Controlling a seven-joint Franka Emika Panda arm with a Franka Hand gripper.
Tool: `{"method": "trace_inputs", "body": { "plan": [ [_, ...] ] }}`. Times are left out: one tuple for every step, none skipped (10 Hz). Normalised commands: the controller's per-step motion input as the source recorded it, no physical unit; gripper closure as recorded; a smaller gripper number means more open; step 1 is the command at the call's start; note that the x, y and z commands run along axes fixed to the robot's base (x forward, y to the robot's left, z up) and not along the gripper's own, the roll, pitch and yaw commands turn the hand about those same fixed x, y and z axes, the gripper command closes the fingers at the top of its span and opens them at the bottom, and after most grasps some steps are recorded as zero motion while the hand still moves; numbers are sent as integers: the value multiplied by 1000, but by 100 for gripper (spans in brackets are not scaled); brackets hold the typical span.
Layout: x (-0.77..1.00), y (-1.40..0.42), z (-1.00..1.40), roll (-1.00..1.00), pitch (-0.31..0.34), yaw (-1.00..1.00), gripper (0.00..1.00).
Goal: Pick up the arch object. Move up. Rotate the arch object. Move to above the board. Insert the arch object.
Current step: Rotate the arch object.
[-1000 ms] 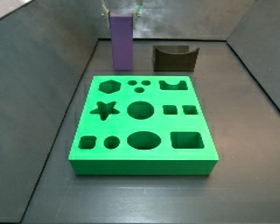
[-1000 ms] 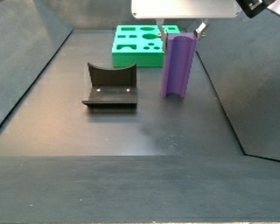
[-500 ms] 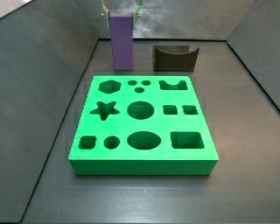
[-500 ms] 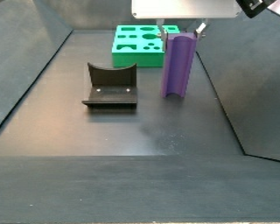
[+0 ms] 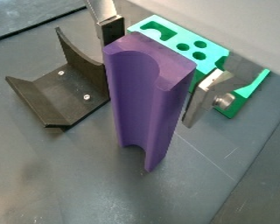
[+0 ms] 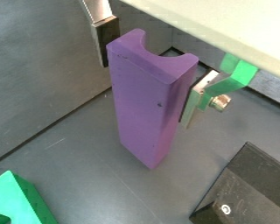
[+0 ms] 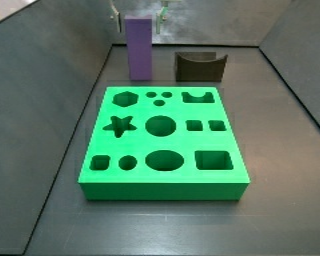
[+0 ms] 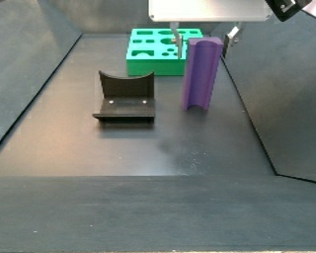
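Observation:
The arch object is a tall purple block with a scooped top, standing upright on the dark floor. It also shows in a wrist view and in both side views. My gripper straddles its upper part, one finger beside each flat side, open around it. In a side view the gripper sits at the block's top. The board is a bright green slab with many shaped holes, lying a short way from the arch object.
The fixture, a dark curved bracket on a base plate, stands on the floor beside the arch object. Sloping grey walls enclose the floor on the sides.
In a side view the fingers by the block's top have shifted slightly. The arch object stands upright in the same spot.

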Motion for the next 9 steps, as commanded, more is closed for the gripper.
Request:
{"method": "trace_inputs", "body": {
  "plan": [
    [0, 0, 1000, 58, -26, -25, 0],
    [-21, -3, 1000, 51, -4, -22, 0],
    [-37, -6, 942, 40, 21, -18, 0],
    [-19, -6, 683, 3, 42, -7, 0],
    [-8, -6, 507, -20, 54, 0, 0],
    [3, -7, 329, -43, 70, 2, 0],
    [0, 83, 0, -5, 6, 1000, 0],
    [20, 79, -138, -5, 7, 1000, 0],
    [29, 63, -123, -5, 6, 1000, 0]
  ]
}}
